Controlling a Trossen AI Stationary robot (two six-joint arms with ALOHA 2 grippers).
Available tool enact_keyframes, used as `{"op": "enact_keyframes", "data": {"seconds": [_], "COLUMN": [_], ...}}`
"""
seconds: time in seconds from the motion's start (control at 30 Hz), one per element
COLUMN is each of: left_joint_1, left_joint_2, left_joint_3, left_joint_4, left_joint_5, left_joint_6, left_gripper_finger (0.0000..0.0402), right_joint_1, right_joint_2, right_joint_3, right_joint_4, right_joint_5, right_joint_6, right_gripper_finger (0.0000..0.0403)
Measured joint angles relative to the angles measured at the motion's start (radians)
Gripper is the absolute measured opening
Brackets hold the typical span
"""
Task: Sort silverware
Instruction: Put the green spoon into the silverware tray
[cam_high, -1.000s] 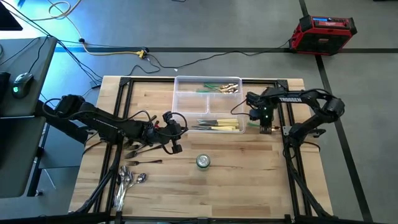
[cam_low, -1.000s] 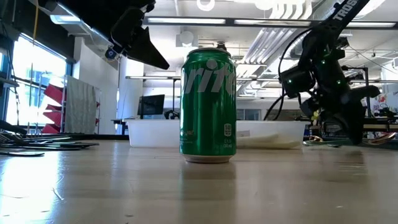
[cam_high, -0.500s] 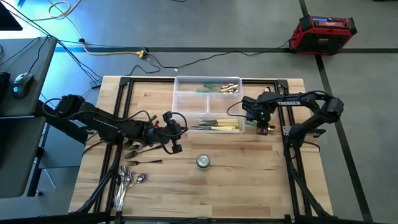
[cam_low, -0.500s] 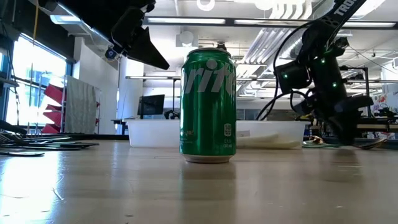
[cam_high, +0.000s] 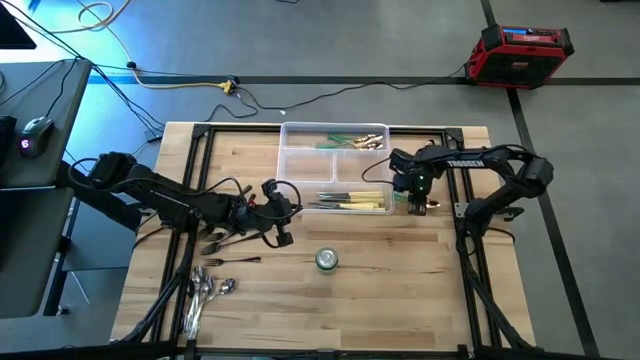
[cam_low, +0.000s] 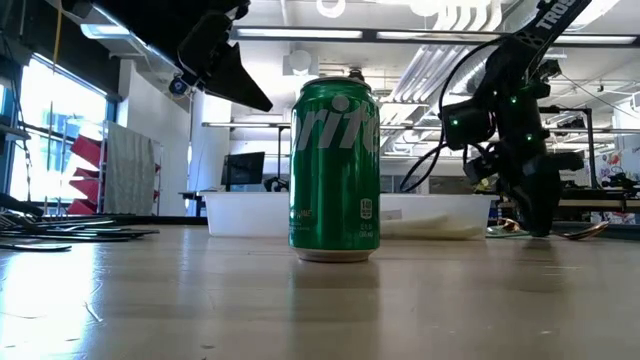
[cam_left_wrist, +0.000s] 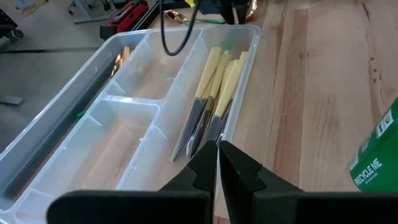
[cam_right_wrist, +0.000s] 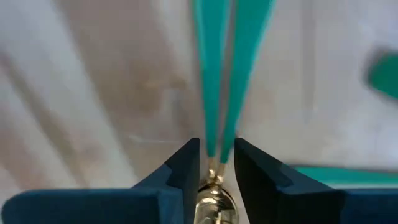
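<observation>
At the table's left front corner, a cluster of shiny spoons (cam_high: 203, 292) is seen lying on the wood, with dark forks (cam_high: 222, 245) spread just behind them. Above the forks, the left gripper (cam_high: 283, 238) is held over the table, its fingers (cam_left_wrist: 239, 171) pressed fully together with nothing between them; in the left wrist view they are aimed at the near end of the clear divided tray (cam_left_wrist: 74, 134). Near the middle of the table's front, a green soda can (cam_low: 334, 170) is stood upright, apart from the tray. Behind it, the tray (cam_high: 295, 150) is set at the table's far middle. Its front compartment is filled with cream-handled knives (cam_high: 352, 202), laid lengthwise and side by side (cam_left_wrist: 211, 99). Its back compartment is occupied by green-handled pieces (cam_high: 350, 141) with gold ends. At the tray's right end, the right gripper (cam_high: 421, 203) is lowered close to the table surface. Its fingers (cam_right_wrist: 180, 171) are parted only narrowly, and between them two green handles (cam_right_wrist: 225, 68) and a gold end (cam_right_wrist: 214, 199) are seen; whether these are actually clamped cannot be told. In the low view a gold utensil end (cam_low: 585, 231) is seen lying on the table just beside that gripper (cam_low: 535, 225).
</observation>
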Motion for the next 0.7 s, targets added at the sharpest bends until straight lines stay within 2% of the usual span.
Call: {"op": "enact_keyframes", "data": {"seconds": [0.27, 0.4, 0.47, 0.53, 0.63, 0.7], "left_joint_1": [0.000, 0.000, 0.000, 0.000, 0.000, 0.000], "left_joint_2": [0.000, 0.000, 0.000, 0.000, 0.000, 0.000], "left_joint_3": [0.000, 0.000, 0.000, 0.000, 0.000, 0.000], "left_joint_4": [-0.005, -0.004, -0.004, -0.004, -0.004, -0.004], "left_joint_5": [0.005, 0.005, 0.005, 0.005, 0.005, 0.005], "left_joint_6": [0.000, 0.000, -0.001, -0.001, 0.000, -0.001], "left_gripper_finger": [0.0000, 0.0000, 0.0000, 0.0000, 0.0000, 0.0000], "right_joint_1": [0.044, 0.062, 0.065, 0.064, 0.065, 0.065], "right_joint_2": [-0.002, 0.000, 0.002, 0.001, 0.001, 0.001], "right_joint_3": [-0.018, -0.008, 0.011, 0.028, 0.039, 0.039], "right_joint_4": [0.016, -0.002, -0.052, -0.094, -0.120, -0.128], "right_joint_5": [0.015, 0.088, 0.092, 0.040, -0.129, -0.156], "right_joint_6": [-0.003, 0.011, 0.015, 0.009, -0.013, -0.025], "right_gripper_finger": [0.0094, 0.0094, 0.0094, 0.0094, 0.0094, 0.0094]}}
